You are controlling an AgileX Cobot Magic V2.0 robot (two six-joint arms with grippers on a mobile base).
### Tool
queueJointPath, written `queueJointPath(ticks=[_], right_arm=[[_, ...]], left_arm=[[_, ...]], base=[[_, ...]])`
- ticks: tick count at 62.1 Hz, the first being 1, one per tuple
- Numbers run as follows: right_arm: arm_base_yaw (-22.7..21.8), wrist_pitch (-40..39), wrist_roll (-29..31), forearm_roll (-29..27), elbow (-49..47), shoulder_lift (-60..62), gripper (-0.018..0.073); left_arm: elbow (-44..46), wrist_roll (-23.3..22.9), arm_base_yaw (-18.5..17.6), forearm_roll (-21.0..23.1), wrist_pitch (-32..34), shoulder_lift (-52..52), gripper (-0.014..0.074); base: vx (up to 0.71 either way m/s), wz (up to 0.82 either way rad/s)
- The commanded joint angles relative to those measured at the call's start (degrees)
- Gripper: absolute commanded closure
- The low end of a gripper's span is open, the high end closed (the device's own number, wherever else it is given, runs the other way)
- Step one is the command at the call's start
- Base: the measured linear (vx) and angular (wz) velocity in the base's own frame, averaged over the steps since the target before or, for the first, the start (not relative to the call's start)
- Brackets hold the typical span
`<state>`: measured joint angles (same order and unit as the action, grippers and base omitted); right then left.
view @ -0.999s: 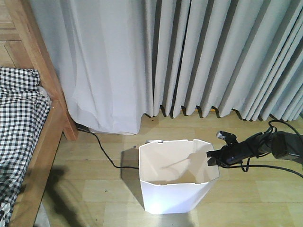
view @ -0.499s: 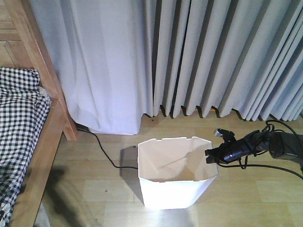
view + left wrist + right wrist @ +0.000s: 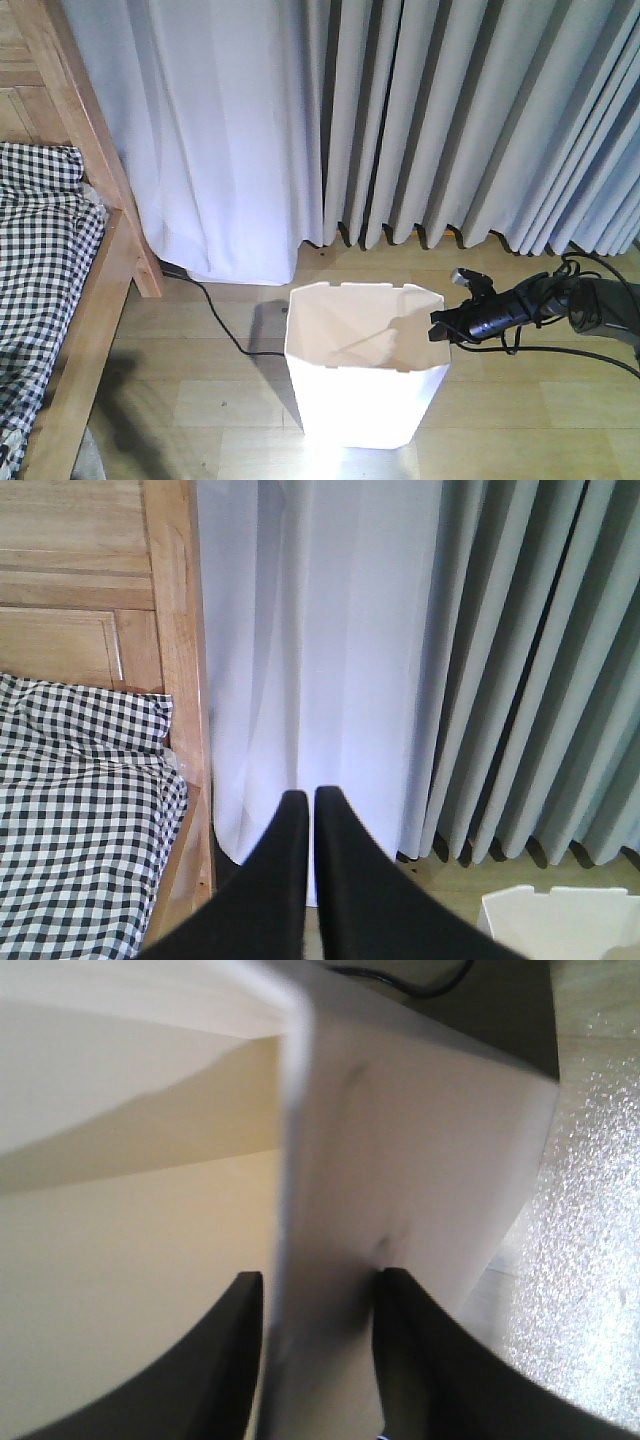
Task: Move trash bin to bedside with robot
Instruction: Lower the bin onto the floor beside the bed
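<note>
Right tool (image 3: pixel 318 1290) clamped on trash bin (image 3: pixel 365 400) rim wall; left tool (image 3: pixel 303 805) closed, empty

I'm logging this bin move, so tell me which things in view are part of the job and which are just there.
Part of the job:
- trash bin, its rim between the right gripper's fingers
- bedside, the goal
- left gripper, shut, holding nothing

Just there:
- curtains
- black cable on the floor
- checked bedding

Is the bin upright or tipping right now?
Slightly tilted. The trash bin leans with its rim raised on the side where the right gripper clamps its wall; its base looks on the floor.
</note>
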<state>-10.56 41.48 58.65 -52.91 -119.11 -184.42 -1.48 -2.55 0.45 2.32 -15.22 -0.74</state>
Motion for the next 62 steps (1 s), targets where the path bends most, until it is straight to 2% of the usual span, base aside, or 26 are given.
queueJointPath(ticks=[1, 34, 41, 47, 54, 62], right_arm=[[-0.04, 3.23, 0.17, -1.47, -1.11, 0.31, 0.0251], [-0.04, 3.20, 0.54, -0.97, -4.58, 0.31, 0.0225], [-0.04, 1.06, 0.54, -1.88, -4.59, 0.31, 0.0225], [-0.09, 2.04, 0.31, -3.42, -4.59, 0.31, 0.0228], [-0.09, 3.23, 0.78, -2.77, -4.59, 0.31, 0.0228], [-0.22, 0.40, 0.63, -2.59, -4.59, 0.43, 0.0228]], left_arm=[[-1.07, -0.32, 0.01, 0.25, 3.84, -0.81, 0.0602], [-1.07, -0.32, 0.01, 0.25, 3.84, -0.81, 0.0602], [-1.07, -0.32, 0.01, 0.25, 3.84, -0.81, 0.0602], [-1.07, -0.32, 0.01, 0.25, 3.84, -0.81, 0.0602], [-1.07, -0.32, 0.01, 0.25, 3.84, -0.81, 0.0602], [-1.07, -0.32, 0.01, 0.25, 3.84, -0.81, 0.0602]], base=[[0.00, 0.00], [0.00, 0.00], [0.00, 0.00], [0.00, 0.00], [0.00, 0.00], [0.00, 0.00]])
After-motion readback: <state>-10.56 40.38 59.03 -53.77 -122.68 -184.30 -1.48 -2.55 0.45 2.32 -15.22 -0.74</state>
